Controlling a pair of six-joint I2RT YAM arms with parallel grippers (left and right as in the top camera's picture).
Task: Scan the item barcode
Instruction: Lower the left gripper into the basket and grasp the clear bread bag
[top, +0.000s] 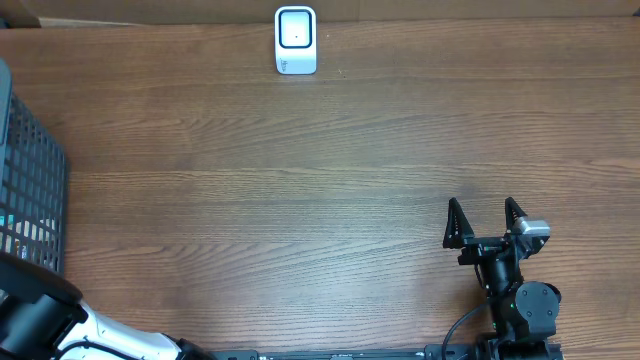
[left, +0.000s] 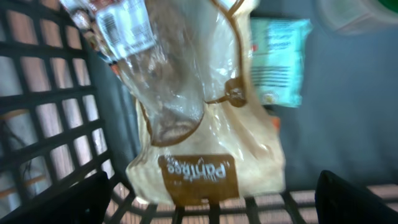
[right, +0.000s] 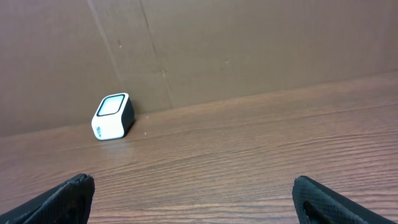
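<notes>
Left fingers (left: 68, 202): mine, spread wide, with the two dark tips at the lower corners of the left wrist view. They hold nothing.
Where my left fingers are: down inside the black basket (top: 35, 170), which stands at the left edge of the surface (top: 300, 190).
Bread bag (left: 205, 143): lies in the basket between my left tips and just beyond them, apart from both. It is cream plastic with a brown label, and the lettering is upside down to me.
Barcode label (left: 127, 28): a white sticker on clear plastic at the top left of the left wrist view. That plastic belongs to the bread bag.
Teal packet (left: 277, 59): beside the bread bag on its right, against the basket floor, blurred.
Right fingers (top: 456, 222): mine, fully apart and empty, well above the near right part of the surface.
Scanner (top: 295, 40): a small white box with a dark-rimmed pale window, upright at the far edge of the surface by the brown wall. It is well apart from both pairs of fingers and from the basket.
</notes>
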